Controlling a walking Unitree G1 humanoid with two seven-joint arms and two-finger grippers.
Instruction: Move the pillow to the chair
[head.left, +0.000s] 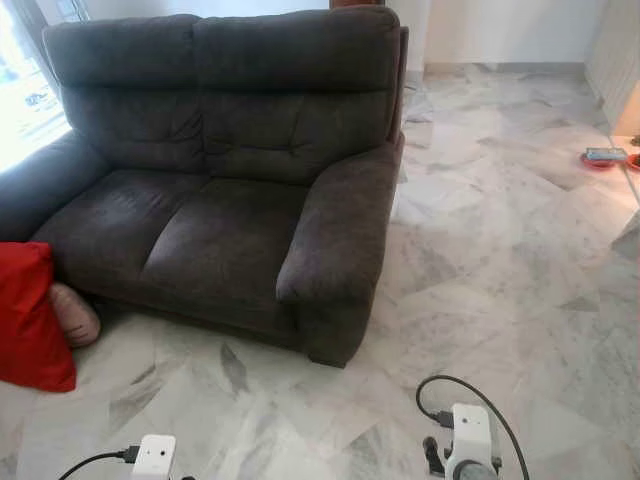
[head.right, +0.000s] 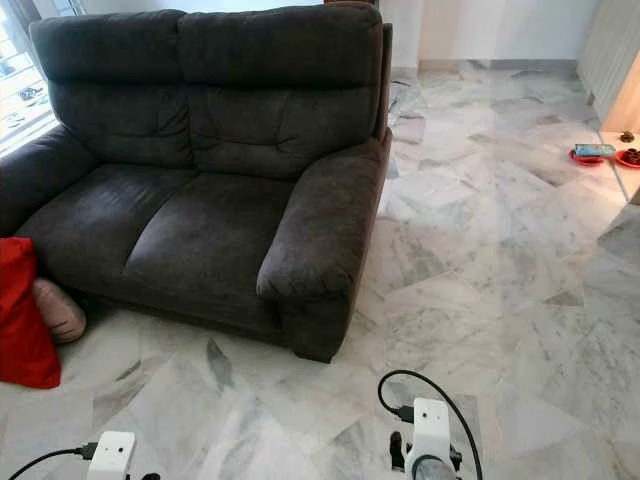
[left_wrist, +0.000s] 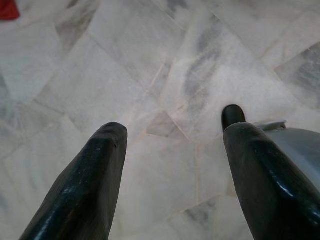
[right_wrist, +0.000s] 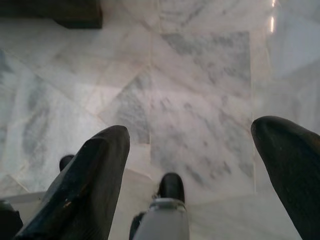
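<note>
While the head camera looks forward and down, the left eye view shows a dark grey 2-seat sofa (head.left: 220, 170) on a white-and-grey marble floor (head.left: 480, 270). Seat cushions bare. A red pillow (head.left: 30, 320) stands upright on the floor at the view's left edge, just beside the sofa's front left corner. A 2nd cushion, pinkish w/ stripes (head.left: 75, 313), lies on the floor between the red pillow and the sofa base, touching both as far as can be seen. Far right, by the wall: a small red dish (head.left: 603, 157) w/ something pale on it, well apart from the sofa. Both wrists show at the bottom edge as white housings w/ black cables: left arm (head.left: 153, 457), right arm (head.left: 472, 440).

Right eye view: same scene. Pillow at left edge, sofa centre-left, open floor to the right.

Left wrist view: left gripper (left_wrist: 170, 150) hangs over bare floor, pointing down. Its 2 black fingers (left_wrist: 90, 185) stand wide apart, nothing between them. A scrap of red (left_wrist: 8, 8) sits in 1 corner, prob. the pillow, well apart from the fingers.

Right wrist view: right gripper (right_wrist: 192, 147) also over bare floor, fingers (right_wrist: 87, 185) spread wide, holding nothing. Part of the gripper itself shows below, between the fingers. A dark block, the sofa base (right_wrist: 55, 12), lies at the far edge.
</note>
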